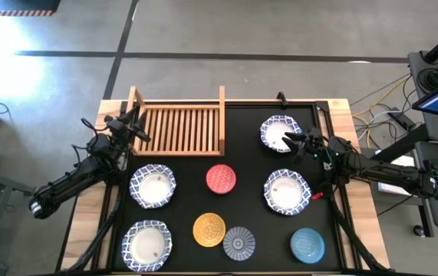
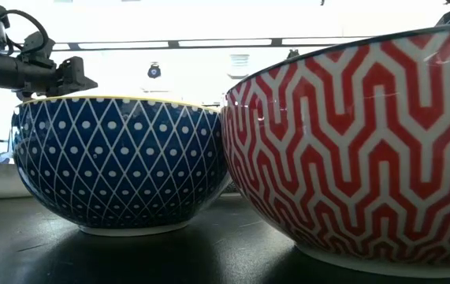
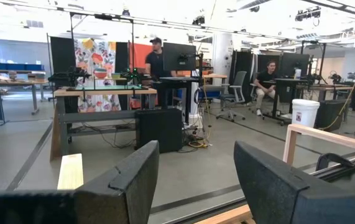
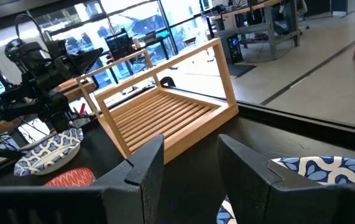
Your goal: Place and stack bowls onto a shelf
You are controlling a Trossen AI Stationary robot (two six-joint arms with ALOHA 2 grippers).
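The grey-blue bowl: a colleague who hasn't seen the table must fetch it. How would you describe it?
Start at the wooden shelf at the table's far edge, then go to the near edge, opposite it. The grey-blue bowl sits there beside the yellow bowl; only it has fine lines radiating from its centre.

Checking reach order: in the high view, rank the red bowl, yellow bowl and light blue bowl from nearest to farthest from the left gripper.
1. Red bowl, mid-table, nearest the left gripper.
2. Yellow bowl, front centre.
3. Light blue bowl, front right corner.
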